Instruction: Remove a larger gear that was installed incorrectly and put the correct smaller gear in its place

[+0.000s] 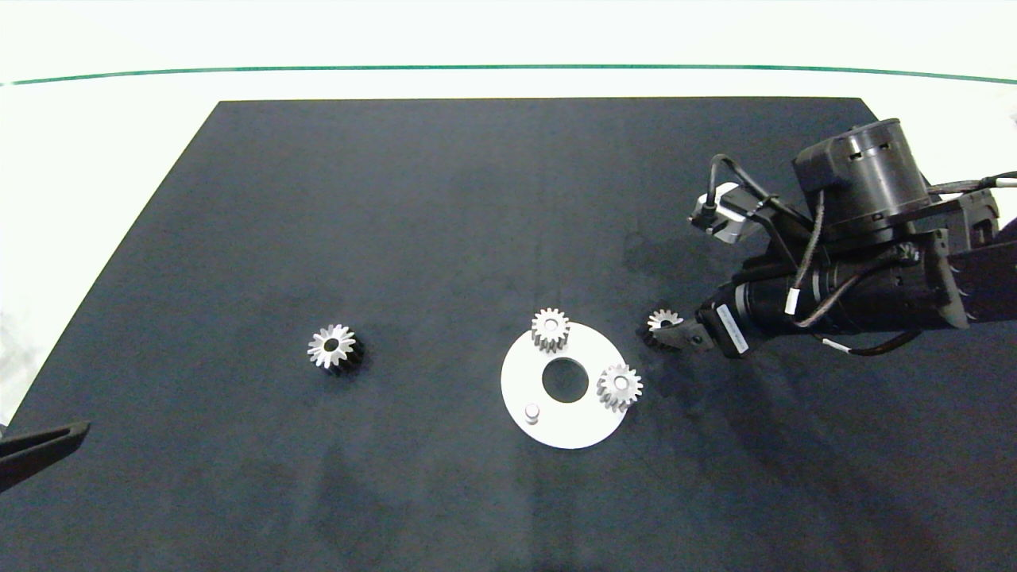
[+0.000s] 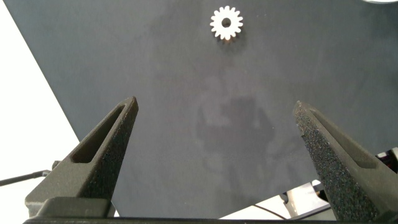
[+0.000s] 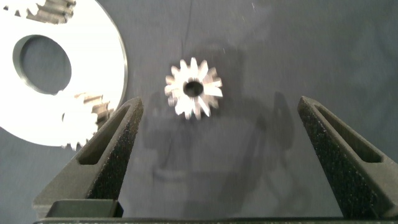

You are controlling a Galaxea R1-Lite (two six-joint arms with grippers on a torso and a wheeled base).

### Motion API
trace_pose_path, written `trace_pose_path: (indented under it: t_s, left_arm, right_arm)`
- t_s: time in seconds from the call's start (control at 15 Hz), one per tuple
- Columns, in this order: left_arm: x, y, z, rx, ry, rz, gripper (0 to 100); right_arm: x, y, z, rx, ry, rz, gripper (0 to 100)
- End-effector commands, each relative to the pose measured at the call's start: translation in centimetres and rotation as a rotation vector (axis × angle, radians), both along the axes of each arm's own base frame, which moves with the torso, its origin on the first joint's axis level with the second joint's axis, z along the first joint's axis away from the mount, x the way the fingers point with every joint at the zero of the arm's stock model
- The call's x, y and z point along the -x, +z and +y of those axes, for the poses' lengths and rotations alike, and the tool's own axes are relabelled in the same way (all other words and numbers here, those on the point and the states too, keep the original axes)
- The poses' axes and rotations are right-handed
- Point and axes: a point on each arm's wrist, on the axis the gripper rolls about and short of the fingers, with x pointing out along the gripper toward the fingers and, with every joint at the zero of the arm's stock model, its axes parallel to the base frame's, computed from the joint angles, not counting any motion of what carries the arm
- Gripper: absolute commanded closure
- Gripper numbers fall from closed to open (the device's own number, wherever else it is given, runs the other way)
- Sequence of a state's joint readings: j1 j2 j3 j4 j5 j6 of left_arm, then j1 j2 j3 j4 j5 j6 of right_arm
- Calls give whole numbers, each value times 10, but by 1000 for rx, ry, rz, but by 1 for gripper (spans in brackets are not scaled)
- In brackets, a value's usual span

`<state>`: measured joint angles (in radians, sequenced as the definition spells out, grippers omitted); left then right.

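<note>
The larger gear (image 1: 334, 347) lies on the black mat, far left of the white round plate (image 1: 584, 425); the left wrist view shows the larger gear (image 2: 226, 23) well ahead of my open left gripper (image 2: 214, 112). That left gripper (image 1: 40, 449) sits at the mat's near left corner. The smaller gear (image 1: 663, 320) rests on the mat just right of the plate. My right gripper (image 1: 671, 332) is right at it. In the right wrist view the smaller gear (image 3: 193, 88) lies flat at the tips of the open right gripper (image 3: 221, 102), touching neither finger.
Two same-sized gears (image 1: 550, 327) (image 1: 620, 387) sit on pegs of the plate, and a third peg (image 1: 531, 412) stands bare beside the plate's central hole. The right wrist view shows the plate (image 3: 87, 68) to one side of the fingers. The mat's far half is open.
</note>
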<state>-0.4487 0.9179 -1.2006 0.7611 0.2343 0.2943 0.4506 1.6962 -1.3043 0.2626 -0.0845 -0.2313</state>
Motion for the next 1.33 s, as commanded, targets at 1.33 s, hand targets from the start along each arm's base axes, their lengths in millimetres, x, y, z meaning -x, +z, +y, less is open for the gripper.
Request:
trace_pose_path:
  t_s: [1.33]
  left_arm:
    - [13, -5, 6, 4, -2, -18, 0]
  right_arm:
    - [-23, -25, 23, 104, -36, 24, 24]
